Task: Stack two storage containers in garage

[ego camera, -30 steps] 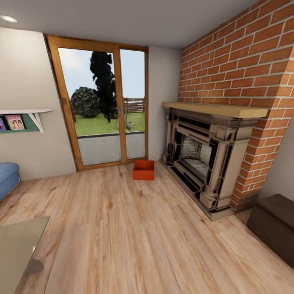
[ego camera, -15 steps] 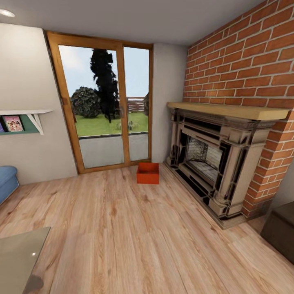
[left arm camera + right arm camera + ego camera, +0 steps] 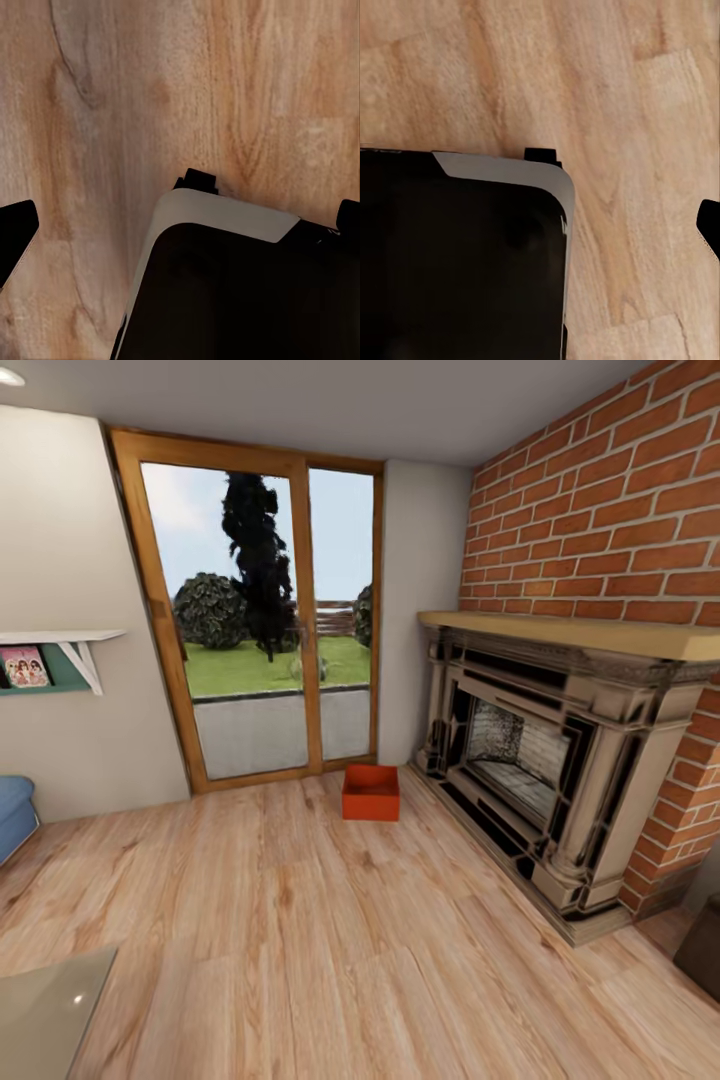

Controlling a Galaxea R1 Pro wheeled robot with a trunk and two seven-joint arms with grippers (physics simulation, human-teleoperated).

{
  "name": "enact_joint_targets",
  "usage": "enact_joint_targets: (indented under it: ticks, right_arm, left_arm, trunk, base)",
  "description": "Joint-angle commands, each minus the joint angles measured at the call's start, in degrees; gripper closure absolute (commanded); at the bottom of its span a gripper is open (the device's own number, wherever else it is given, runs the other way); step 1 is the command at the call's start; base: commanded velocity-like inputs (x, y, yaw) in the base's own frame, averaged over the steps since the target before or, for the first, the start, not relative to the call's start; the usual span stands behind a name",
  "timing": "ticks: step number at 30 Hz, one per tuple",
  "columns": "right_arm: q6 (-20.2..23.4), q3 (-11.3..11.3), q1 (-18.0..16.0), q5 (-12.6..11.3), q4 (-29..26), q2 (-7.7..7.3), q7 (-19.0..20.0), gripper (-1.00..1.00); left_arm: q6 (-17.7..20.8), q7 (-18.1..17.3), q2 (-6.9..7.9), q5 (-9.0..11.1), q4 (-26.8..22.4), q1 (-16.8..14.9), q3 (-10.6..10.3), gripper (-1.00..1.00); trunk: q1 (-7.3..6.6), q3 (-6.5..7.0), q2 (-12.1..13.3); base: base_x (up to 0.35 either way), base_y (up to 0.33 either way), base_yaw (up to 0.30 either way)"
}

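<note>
One orange-red rectangular storage container (image 3: 371,793) sits on the light wood plank floor (image 3: 300,950) far ahead, between the wood-framed glass doors (image 3: 260,610) and the brick fireplace (image 3: 560,740). Both wrist views look down at planks past the robot's dark base (image 3: 240,292); black fingertips (image 3: 15,232) show at the edges, so whether either claw is apart I cannot tell. Approaching too far right risks clipping the hearth.

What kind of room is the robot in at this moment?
Most likely a living room: a brick fireplace, wood-framed glass doors to a garden, and a light wood plank floor with one orange-red container.
</note>
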Motion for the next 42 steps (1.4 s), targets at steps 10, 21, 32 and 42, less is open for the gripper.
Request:
enact_joint_targets:
  ticks: [10,21,32,42]
  right_arm:
    - [-0.2,0.4,-0.1,-0.7,0.2,-0.14,0.3,-1.0]
    - [-0.3,0.4,-0.1,-0.7,0.2,-0.15,0.3,-1.0]
    - [-0.3,0.3,-0.1,-0.8,0.2,0.03,0.3,-1.0]
    - [-0.3,0.3,-0.1,-0.8,0.2,0.09,0.3,-1.0]
  left_arm:
    - [-0.2,0.1,0.07,0.2,0.0,0.0,0.2,-1.0]
    - [-0.2,0.1,0.06,0.2,0.0,0.0,0.2,-1.0]
    - [-0.2,0.1,0.07,0.2,0.0,0.0,0.2,-1.0]
    - [-0.3,0.1,0.07,0.2,0.0,0.0,0.2,-1.0]
  trunk:
    - [0.04,-0.07,0.0]
    - [0.04,-0.07,0.0]
    - [0.04,-0.07,0.0]
    - [0.04,-0.07,0.0]
  base:
    - [0.32,0.086,0.0]
    - [0.322,0.033,0.0]
    - [0.322,0.001,0.0]
    - [0.322,0.0,0.0]
